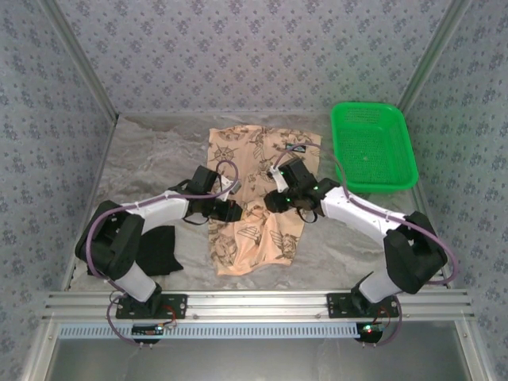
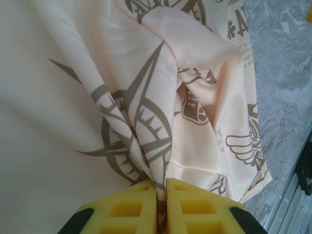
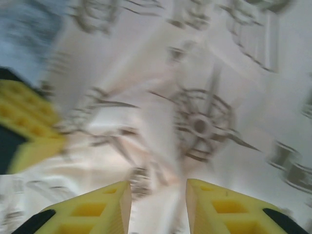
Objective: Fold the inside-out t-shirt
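Observation:
The inside-out t-shirt (image 1: 255, 149), peach-tan with dark compass drawings, lies lengthwise in the middle of the table. My left gripper (image 1: 236, 209) is well in from its left edge, about halfway down. In the left wrist view the left gripper (image 2: 162, 186) is shut on a pinched ridge of the t-shirt (image 2: 146, 122), and the cloth rises in folds from the yellow fingers (image 2: 124, 207). My right gripper (image 1: 275, 200) hovers over the shirt's middle, close to the left one. In the blurred right wrist view the right gripper (image 3: 158, 189) is open over the printed cloth (image 3: 200, 122), jaws apart.
A green plastic basket (image 1: 412, 151) stands at the back right of the table. A plain black folded garment (image 1: 159, 246) lies at the front left beside the left arm. Patterned walls close in the table on three sides.

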Tool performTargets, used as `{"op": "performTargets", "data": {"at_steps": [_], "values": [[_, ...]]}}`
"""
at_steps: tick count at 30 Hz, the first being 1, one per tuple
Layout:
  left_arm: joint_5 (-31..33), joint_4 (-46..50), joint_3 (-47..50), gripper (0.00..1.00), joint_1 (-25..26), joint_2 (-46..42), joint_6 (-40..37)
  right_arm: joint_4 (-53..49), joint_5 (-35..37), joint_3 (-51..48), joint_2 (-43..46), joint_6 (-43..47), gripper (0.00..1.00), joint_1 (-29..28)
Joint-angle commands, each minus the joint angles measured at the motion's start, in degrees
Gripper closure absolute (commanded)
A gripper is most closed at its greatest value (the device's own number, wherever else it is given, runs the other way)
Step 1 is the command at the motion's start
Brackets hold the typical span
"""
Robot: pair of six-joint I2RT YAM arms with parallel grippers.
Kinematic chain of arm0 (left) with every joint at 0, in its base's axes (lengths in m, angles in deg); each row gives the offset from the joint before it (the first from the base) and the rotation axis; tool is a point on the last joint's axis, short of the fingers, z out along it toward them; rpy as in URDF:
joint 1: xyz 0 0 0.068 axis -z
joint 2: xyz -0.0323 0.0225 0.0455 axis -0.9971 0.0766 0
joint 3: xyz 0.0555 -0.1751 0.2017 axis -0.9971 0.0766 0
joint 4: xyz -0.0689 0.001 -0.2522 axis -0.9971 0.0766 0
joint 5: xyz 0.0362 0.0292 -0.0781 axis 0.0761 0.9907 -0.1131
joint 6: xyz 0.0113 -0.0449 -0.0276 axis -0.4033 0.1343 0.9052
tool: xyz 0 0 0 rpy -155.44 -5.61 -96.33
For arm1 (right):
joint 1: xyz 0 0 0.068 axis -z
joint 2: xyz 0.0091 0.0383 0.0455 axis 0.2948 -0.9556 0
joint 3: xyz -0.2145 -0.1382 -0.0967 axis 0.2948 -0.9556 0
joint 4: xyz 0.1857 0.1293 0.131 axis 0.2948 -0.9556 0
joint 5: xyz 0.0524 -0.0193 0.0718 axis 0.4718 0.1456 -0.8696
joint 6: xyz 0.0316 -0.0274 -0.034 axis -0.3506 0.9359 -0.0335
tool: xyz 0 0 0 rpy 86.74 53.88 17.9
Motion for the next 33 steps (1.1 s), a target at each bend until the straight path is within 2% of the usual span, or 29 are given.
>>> {"op": "performTargets", "data": {"at_steps": [1, 3, 5, 9, 15, 23, 25, 29, 30, 31, 32, 33], "values": [[-1.8, -0.48, -1.12, 0.88, 0.19, -1.91, 0.41, 3.0, -6.46, 0.08, -3.05, -4.16, 0.66, -1.41], [-2.27, -0.81, -1.09, 0.9, 0.09, -1.88, 0.98, 4.94, -4.24, 0.11, -5.97, -6.88, 0.72, -2.29], [-2.54, -1.41, -0.87, 0.9, 0.06, -1.97, 1.36, 5.72, -1.88, 0.49, -8.58, -8.09, 0.86, -2.95], [-1.98, -1.11, -0.42, 0.92, -0.12, -2.72, 0.9, 4.97, 4.87, 2.84, -13.63, -7.99, 0.92, -4.59], [-2.48, -0.8, 0.25, 0.94, -0.8, -4.06, 0.15, -0.93, 23.48, 4.56, -13.82, -12.41, 0.9, -5.87], [-7.27, -0.67, 0.9, 0.94, -2.4, -3.82, -1.73, -8.59, 34.88, 7.28, -17.48, -12.77, 0.87, -6.53], [-7.04, -0.36, 0.82, 0.93, -2.49, -3.82, -1.97, -9.7, 34.97, 8.3, -17.65, -12.03, 0.84, -7.16], [-4.04, 1.27, -0.28, 0.87, -2.68, -3.39, -2.37, -10.15, 30.8, 9.38, -16.7, -9.38, 0.77, -8.89], [-2.84, 1.75, -0.65, 0.82, -2.64, -3.13, -2.3, -10.33, 29.32, 9.66, -16.31, -8.76, 0.76, -9.06], [-1.32, 2.29, -1.05, 0.71, -2.61, -2.87, -2.13, -10.13, 27.82, 9.69, -15.42, -7.99, 0.75, -9.37], [-0.65, 2.56, -1.44, 0.65, -2.62, -2.67, -2.0, -10.15, 26.45, 9.54, -14.35, -7.81, 0.74, -9.69], [-0.52, 2.48, -1.51, 0.63, -2.63, -2.67, -1.91, -10.14, 25.02, 9.43, -13.36, -7.66, 0.74, -9.77]]}}
